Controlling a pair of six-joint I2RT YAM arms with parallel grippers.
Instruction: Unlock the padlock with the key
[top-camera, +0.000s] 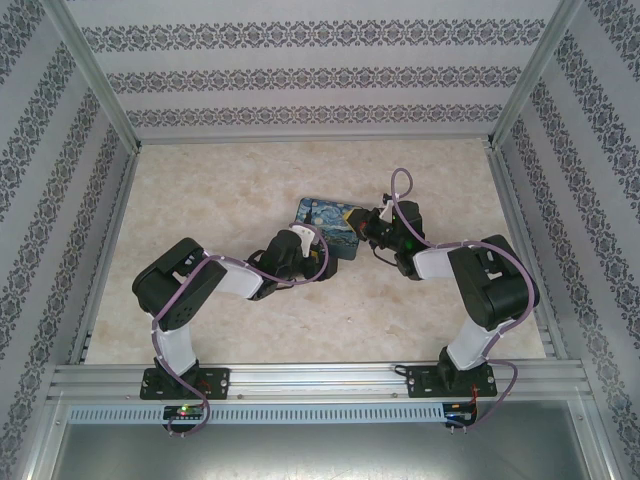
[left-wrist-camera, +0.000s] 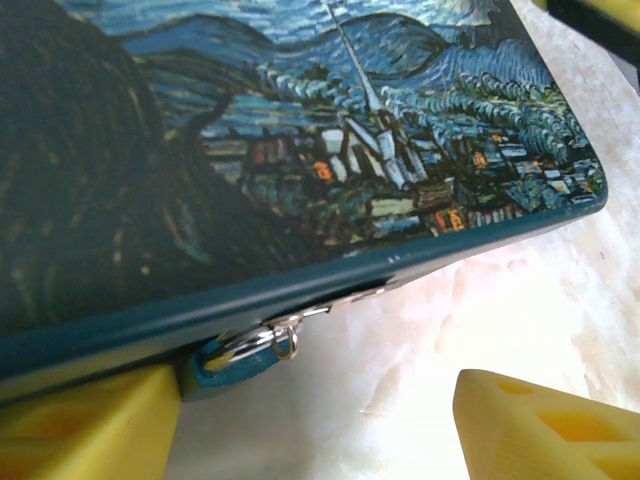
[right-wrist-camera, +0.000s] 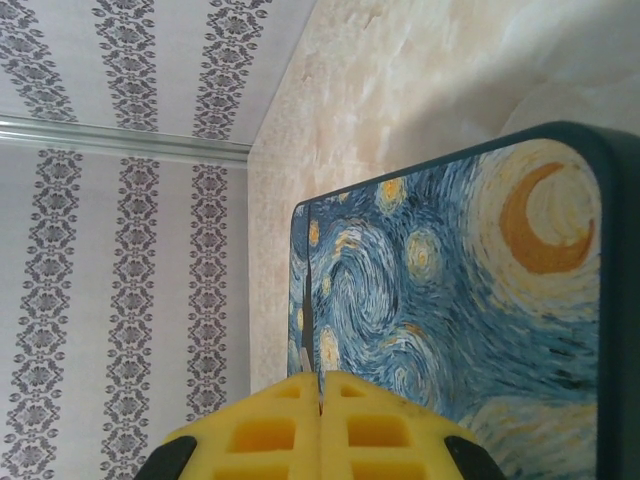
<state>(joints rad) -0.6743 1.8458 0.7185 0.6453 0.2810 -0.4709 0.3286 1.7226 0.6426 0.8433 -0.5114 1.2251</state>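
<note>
The tiny blue padlock (left-wrist-camera: 232, 362) hangs on the near edge of the Starry Night box (left-wrist-camera: 330, 150), its thin metal shackle through the box's clasp and a small ring beside it. My left gripper (left-wrist-camera: 320, 425) is open. One yellow finger (left-wrist-camera: 85, 425) touches the padlock's left side, and the other finger (left-wrist-camera: 550, 425) stands well off to the right. My right gripper (right-wrist-camera: 320, 388) is shut on the key (right-wrist-camera: 314, 300) over the box lid (right-wrist-camera: 470, 300). From above, the left gripper (top-camera: 318, 252) and right gripper (top-camera: 362, 228) flank the box (top-camera: 322, 215).
The box lies on a pale marble-patterned tabletop (top-camera: 230, 190) walled by patterned panels. Purple cables (top-camera: 400, 185) loop over both arms. Bare table spreads to the left, behind and in front of the box.
</note>
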